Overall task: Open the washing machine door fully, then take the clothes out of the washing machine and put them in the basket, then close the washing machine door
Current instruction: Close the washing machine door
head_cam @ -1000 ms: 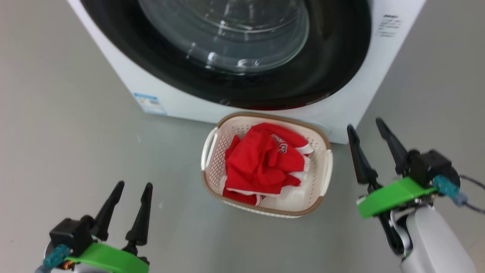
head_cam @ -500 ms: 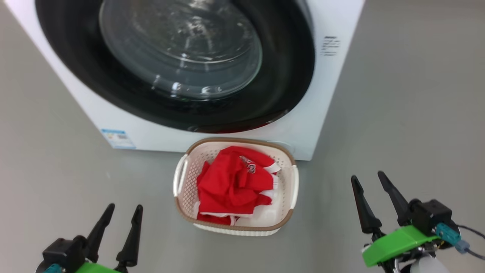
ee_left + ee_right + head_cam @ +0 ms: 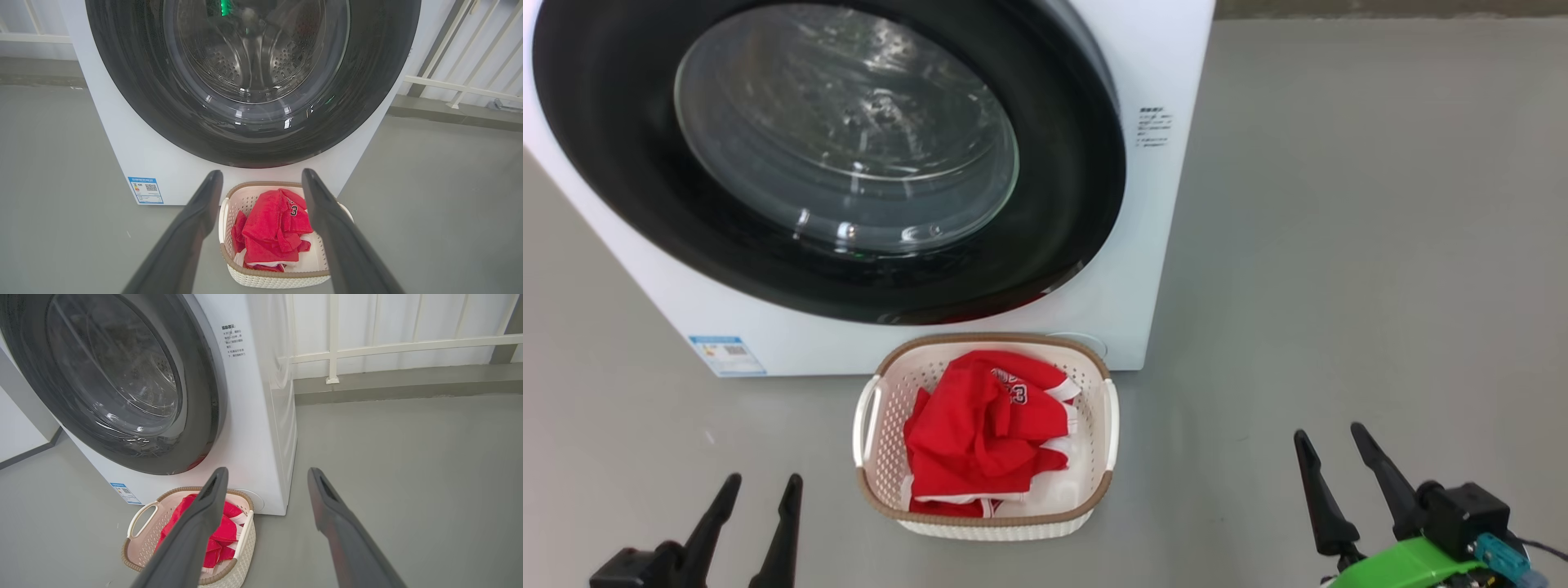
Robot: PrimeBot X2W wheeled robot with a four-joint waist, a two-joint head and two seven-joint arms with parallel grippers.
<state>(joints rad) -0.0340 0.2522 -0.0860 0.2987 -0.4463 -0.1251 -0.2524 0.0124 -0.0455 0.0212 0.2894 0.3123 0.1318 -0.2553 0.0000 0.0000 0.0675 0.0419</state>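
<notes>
The white washing machine (image 3: 1152, 245) (image 3: 147, 163) (image 3: 253, 428) stands ahead with its black-rimmed glass door (image 3: 845, 135) (image 3: 253, 81) (image 3: 118, 379) shut flat against the front. On the floor right before it sits the cream basket (image 3: 1094, 425) (image 3: 229, 212) (image 3: 139, 516), and the red clothes (image 3: 976, 429) (image 3: 273, 232) (image 3: 222, 535) lie crumpled inside. My left gripper (image 3: 756, 490) (image 3: 261, 179) is open at the lower left, back from the basket. My right gripper (image 3: 1331, 445) (image 3: 265, 477) is open at the lower right, holding nothing.
Grey floor (image 3: 1339, 245) spreads wide to the machine's right. A white railing (image 3: 367, 347) and a low grey kerb (image 3: 408, 381) run along the wall behind. A small blue label (image 3: 727, 355) marks the machine's lower left front.
The head camera has pulled back and tilted up, so more of the machine and floor shows. Both grippers sit lower in the picture, the right one drawn back from the basket's side.
</notes>
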